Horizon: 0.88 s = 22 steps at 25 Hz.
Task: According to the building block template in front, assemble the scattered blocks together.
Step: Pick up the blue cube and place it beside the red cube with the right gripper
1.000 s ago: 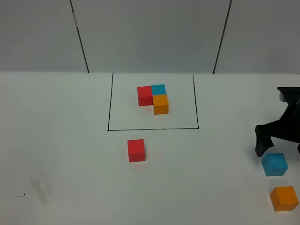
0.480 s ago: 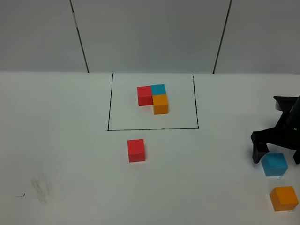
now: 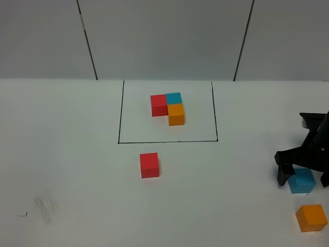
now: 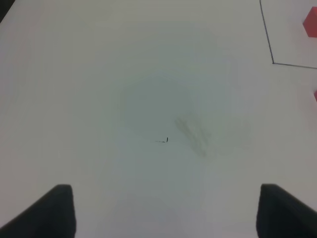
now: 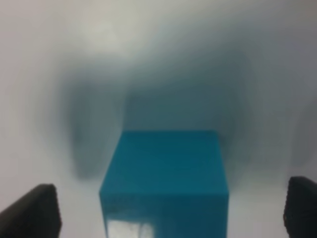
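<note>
On the desk (image 3: 77,154), three loose pieces are counted: one red block (image 3: 149,165) just outside the black outline (image 3: 167,142), and one blue block (image 3: 301,180) and one orange block (image 3: 311,217) near the right edge; one building block template (image 3: 168,108) of three joined cubes is framed inside the outline. The blue block is straddled by the right pincer (image 3: 303,175), jaws spread and not clamped, while the left pincer (image 4: 163,213) is spread wide over the desk, grasping nothing. The blocks are judged light, rigid and smooth, so two opposite flat faces are to be gripped squarely.
</note>
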### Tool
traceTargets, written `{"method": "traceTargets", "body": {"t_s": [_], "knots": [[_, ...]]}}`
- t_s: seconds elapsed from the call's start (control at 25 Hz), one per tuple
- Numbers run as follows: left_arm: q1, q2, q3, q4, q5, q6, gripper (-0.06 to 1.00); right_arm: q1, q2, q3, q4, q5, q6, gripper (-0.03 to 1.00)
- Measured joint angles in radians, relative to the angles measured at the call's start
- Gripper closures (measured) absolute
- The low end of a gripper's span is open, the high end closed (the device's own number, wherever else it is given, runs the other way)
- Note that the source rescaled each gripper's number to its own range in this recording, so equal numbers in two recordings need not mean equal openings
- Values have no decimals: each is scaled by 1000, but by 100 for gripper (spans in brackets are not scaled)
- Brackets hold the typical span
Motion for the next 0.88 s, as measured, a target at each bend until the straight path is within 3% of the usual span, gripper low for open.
{"method": "traceTargets", "body": {"t_s": [0.24,0.68,0.88], "knots": [[0,0,0,0,0,0,0,0,0,0,0,-12,2,20],[0,0,0,0,0,0,0,0,0,0,0,-13,2,42],[0,0,1,0,0,0,0,0,4,0,0,-8,2,45]]}}
